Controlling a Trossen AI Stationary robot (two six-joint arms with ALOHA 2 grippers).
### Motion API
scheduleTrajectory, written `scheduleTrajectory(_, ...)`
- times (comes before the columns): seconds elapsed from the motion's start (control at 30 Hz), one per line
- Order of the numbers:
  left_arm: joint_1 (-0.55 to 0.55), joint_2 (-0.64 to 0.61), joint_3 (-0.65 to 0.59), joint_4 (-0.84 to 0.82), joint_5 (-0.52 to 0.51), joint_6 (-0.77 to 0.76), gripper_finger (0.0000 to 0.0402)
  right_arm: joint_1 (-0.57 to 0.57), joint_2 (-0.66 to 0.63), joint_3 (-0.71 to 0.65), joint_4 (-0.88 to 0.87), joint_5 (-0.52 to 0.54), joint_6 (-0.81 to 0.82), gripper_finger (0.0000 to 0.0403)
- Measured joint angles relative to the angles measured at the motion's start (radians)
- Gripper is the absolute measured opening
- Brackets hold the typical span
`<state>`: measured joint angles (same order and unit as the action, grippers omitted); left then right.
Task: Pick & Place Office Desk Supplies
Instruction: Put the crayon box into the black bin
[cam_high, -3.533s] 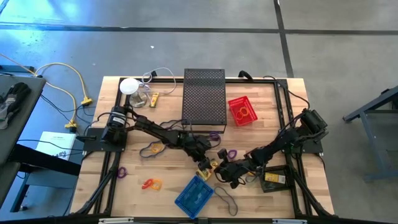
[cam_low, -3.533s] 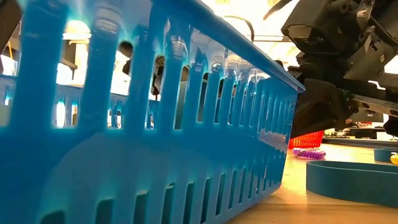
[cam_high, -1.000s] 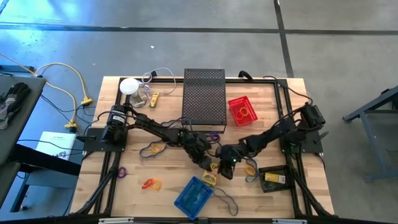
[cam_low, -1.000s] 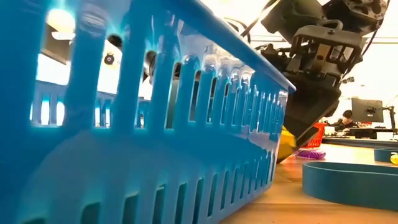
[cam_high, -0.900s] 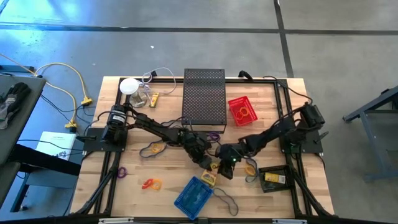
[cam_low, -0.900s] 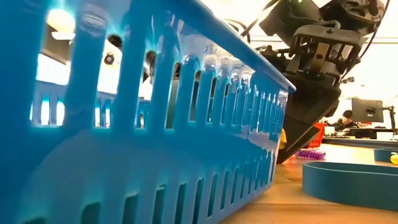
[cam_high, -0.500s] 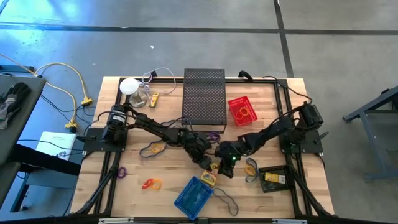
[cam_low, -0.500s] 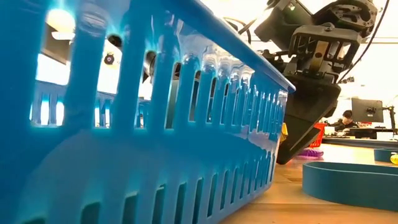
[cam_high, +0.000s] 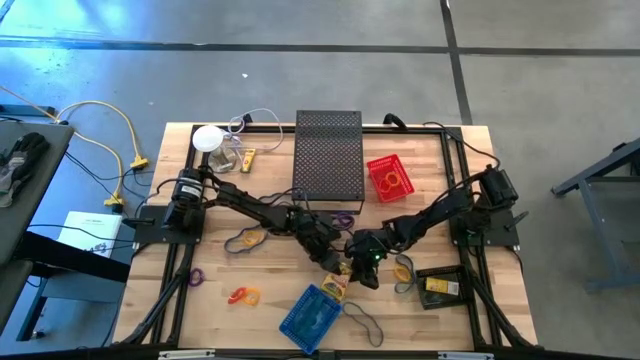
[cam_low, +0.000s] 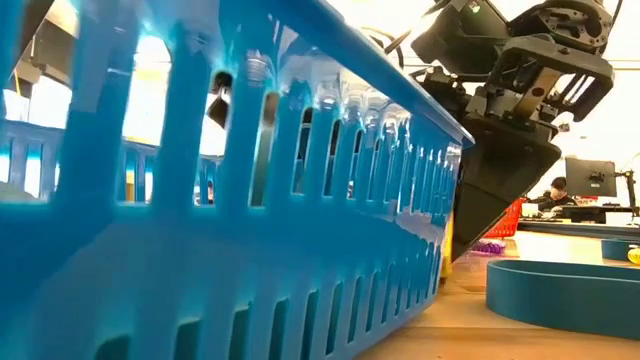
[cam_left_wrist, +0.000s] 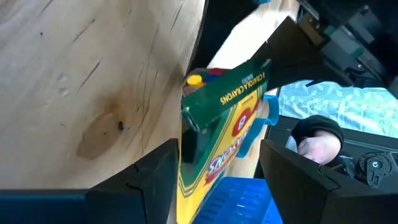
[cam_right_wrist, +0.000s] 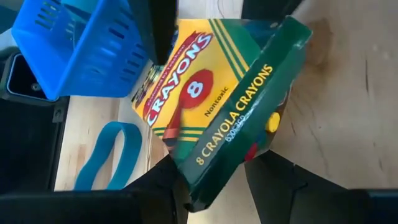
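Pale wooden bench (cam_high: 215, 290) under both dark arms. Tall black mesh box (cam_high: 329, 156) standing toward the far edge, small red slotted basket (cam_high: 389, 179) just beside it. Blue slotted plastic basket (cam_high: 312, 316) near the front edge, filling most of the low view (cam_low: 230, 230). Teal rubber-band loop (cam_right_wrist: 112, 155) lying flat just beside that basket.

Yellow-and-green cardboard crayon box (cam_right_wrist: 217, 99), printed "8 Crayola Crayons", held tilted over the bench at the blue basket's rim, seen also from the left wrist (cam_left_wrist: 221, 124) and from above (cam_high: 336, 283).

Right gripper (cam_high: 365, 268) at the bench's middle, fingers (cam_right_wrist: 283, 177) pinching the green end of the crayon box. Left gripper (cam_high: 328, 262) just beside it, fingers (cam_left_wrist: 149, 171) spread either side of the same box; contact cannot be told.
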<state>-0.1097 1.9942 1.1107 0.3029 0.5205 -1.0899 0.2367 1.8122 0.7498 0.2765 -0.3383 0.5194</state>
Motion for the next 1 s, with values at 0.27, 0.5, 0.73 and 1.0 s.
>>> scheduleTrajectory(0.27,-0.003,0.000,0.000,-0.002,0.000,-0.005,0.0218,0.000,0.000,0.000,0.035,0.010,0.032,0.0129)
scheduleTrajectory(0.5,-0.021,0.000,0.000,-0.002,0.000,0.018,0.0218,-0.001,0.000,0.001,0.032,0.081,0.056,0.0129)
scheduleTrajectory(0.73,-0.043,0.000,0.000,0.002,-0.016,0.086,0.0218,-0.002,-0.002,0.002,0.020,0.152,0.055,0.0129)
scheduleTrajectory(1.0,-0.052,0.000,0.000,0.043,-0.049,0.108,0.0218,-0.002,-0.003,0.003,0.019,0.158,0.053,0.0129)
